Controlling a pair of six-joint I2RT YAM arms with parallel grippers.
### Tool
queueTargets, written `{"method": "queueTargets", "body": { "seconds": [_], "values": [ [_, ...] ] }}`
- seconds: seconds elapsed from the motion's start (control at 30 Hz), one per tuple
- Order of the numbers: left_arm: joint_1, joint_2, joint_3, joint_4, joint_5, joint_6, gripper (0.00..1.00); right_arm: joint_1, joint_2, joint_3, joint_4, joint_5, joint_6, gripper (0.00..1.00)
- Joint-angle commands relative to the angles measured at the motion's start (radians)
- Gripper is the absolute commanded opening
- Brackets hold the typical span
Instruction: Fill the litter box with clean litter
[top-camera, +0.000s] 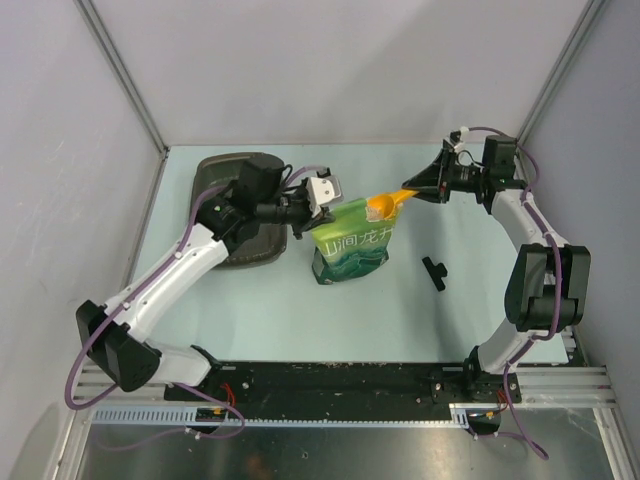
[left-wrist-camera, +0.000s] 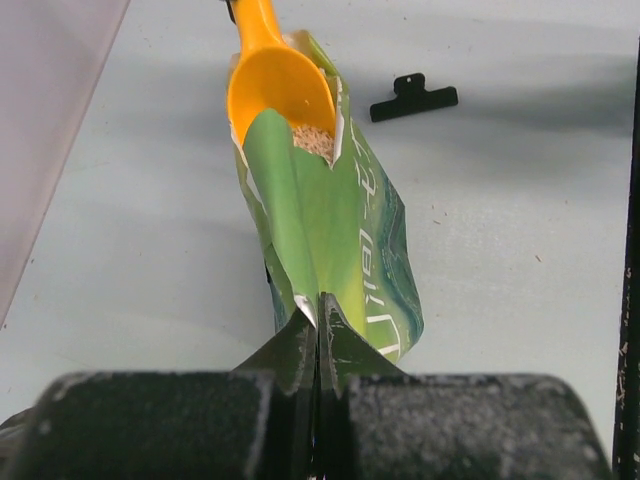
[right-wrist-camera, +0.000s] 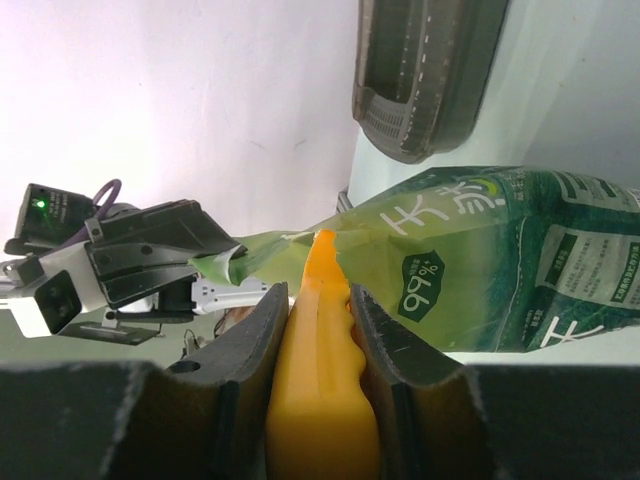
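Left pincer (left-wrist-camera: 318, 335) is clamped on the green pouch (left-wrist-camera: 345, 230) at its top edge; right pincer (right-wrist-camera: 318, 295) clamps the orange scoop (right-wrist-camera: 320, 400), bowl in the pouch mouth beside clean litter (left-wrist-camera: 313, 140)

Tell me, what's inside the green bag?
Pale litter granules show at the mouth of the green bag, beside the orange scoop. Deeper down, the bag hides everything.

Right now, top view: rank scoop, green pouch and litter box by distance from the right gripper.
1. Scoop: held in the right gripper, just to its left.
2. Green pouch: middle, scoop bowl at its mouth.
3. Litter box: far left, partly under the left arm.
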Motion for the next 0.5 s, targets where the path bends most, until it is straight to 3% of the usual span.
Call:
{"method": "queueTargets", "body": {
  "seconds": [0.0,0.13,0.33,0.47],
  "values": [
    [0.007,-0.069,0.043,0.006,0.033,0.032,0.0,-0.012,-0.004,0.006,0.14,-0.069,0.149,0.0],
    [0.007,-0.032,0.087,0.005,0.034,0.04,0.0,-0.021,0.003,0.006,0.221,-0.084,0.23,0.0],
    [0.008,0.031,0.152,0.005,0.04,0.038,0.0,-0.059,0.044,0.006,0.036,-0.084,0.094,0.0],
    [0.008,0.053,0.182,0.004,0.039,0.04,0.0,-0.114,0.07,0.006,0.025,-0.08,0.092,0.0]
  ]
}}
